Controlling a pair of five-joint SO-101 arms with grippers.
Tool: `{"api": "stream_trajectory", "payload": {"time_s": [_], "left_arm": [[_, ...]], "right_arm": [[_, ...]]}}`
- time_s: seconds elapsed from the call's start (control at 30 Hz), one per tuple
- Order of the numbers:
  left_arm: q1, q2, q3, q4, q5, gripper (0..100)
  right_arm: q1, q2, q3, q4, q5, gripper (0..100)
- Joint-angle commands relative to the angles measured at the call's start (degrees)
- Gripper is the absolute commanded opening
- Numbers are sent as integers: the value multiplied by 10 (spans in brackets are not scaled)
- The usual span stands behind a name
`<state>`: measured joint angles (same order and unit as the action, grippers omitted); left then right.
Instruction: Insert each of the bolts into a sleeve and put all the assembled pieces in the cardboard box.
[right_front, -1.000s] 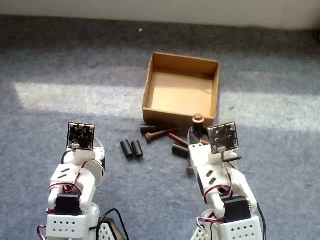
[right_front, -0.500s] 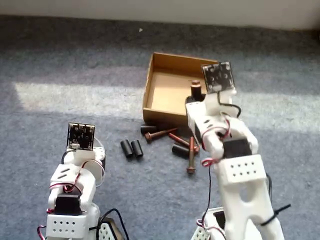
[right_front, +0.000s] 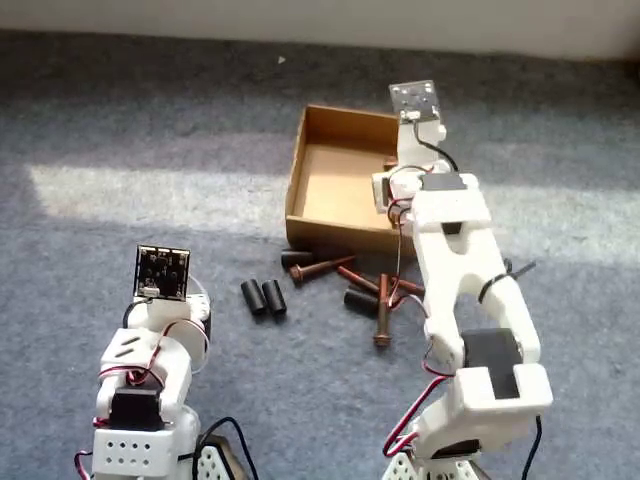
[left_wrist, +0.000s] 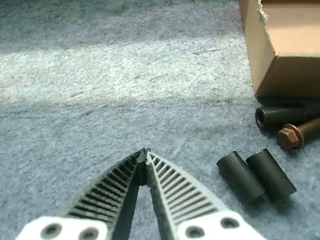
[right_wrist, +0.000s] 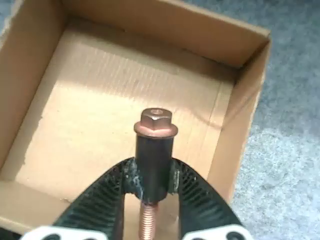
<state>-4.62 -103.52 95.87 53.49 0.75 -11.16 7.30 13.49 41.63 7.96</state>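
Right jaws clamp sleeved bolt (right_wrist: 154, 150) above cardboard box (right_wrist: 165, 30) floor, hex head pointing away from jaws, thread poking out behind. Left jaws closed, empty, low over grey carpet (left_wrist: 100, 75) near two loose sleeves (left_wrist: 240, 176). Spare bolts (right_front: 383, 310) lie just outside box.

Left arm (right_front: 150, 370), right arm (right_front: 465, 270): white plastic shells, black servo blocks, rows of small holes in base housings. Red, black, white cables (right_front: 425, 398) looping at joints. Black cable tie (right_front: 497, 283) round right arm. Square camera board (right_front: 162, 272) on each wrist. Left pincer (left_wrist: 145, 159): grey ribbed fingers, white mount. Right pincer (right_wrist: 152, 175): black ribbed fingers, white mount.
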Motion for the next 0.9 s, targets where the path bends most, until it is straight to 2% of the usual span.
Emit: {"api": "stream_trajectory", "payload": {"time_s": [0.0,0.13,0.3,0.63,0.87], "left_arm": [[-11,-2,14,3,-11,6],[-11,-2,14,3,-11,6],[-11,-2,14,3,-11,6],[-11,-2,14,3,-11,6],[-11,-2,14,3,-11,6]], "right_arm": [[9,29,-64,-19,-4,9],[9,67,-83,-18,-4,15],[9,105,-89,-18,-4,95],[9,115,-89,-15,-4,104],[8,-10,-137,152,-4,104]]}}
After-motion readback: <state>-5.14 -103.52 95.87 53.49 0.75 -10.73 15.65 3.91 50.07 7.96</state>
